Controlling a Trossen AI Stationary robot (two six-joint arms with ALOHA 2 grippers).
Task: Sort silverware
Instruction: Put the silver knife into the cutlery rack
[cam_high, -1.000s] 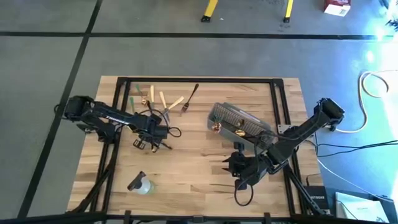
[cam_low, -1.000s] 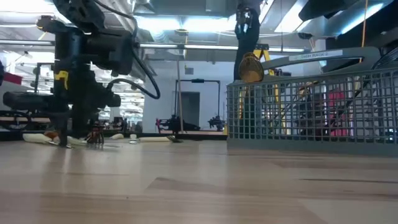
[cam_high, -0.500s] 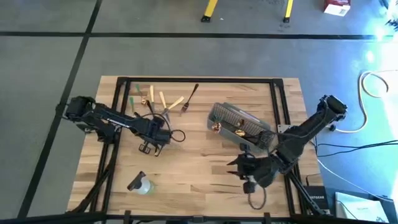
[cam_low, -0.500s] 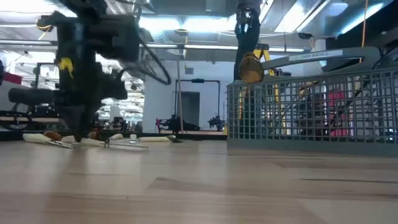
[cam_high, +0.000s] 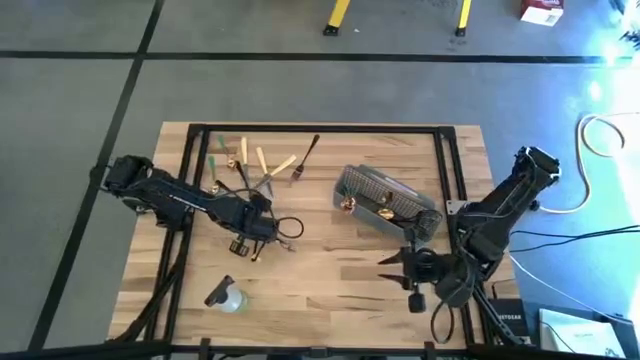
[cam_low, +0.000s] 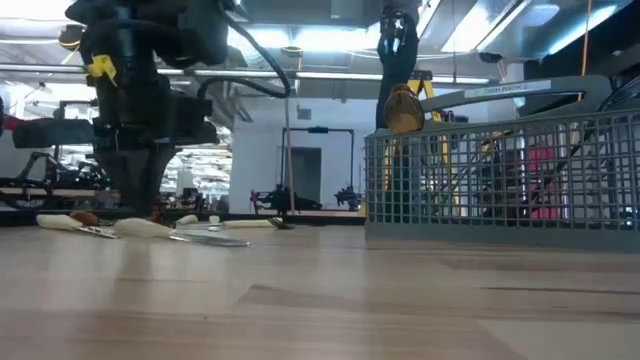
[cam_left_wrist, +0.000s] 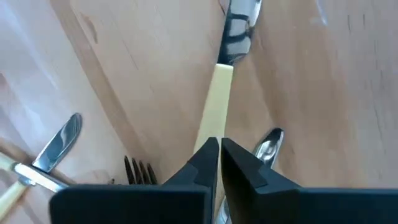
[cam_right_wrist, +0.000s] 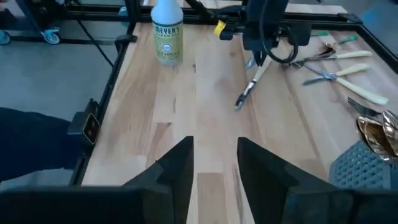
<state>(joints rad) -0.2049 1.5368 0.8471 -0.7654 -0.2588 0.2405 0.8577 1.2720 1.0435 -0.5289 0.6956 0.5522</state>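
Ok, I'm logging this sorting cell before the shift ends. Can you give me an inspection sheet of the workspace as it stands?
Surface: wooden table, black frame rails along its edges.
Job's things: loose silverware at the far left; tan-handled knife in the left end effector; gold piece standing in the mesh basket.
Clutter: clear bottle near the front left.
End effectors: left end effector shut on the knife; right end effector open and empty at the front right.
Cables: black loop by the left wrist; white cable on the floor at right.
Surroundings: grey floor with dark lines, nobody seen.
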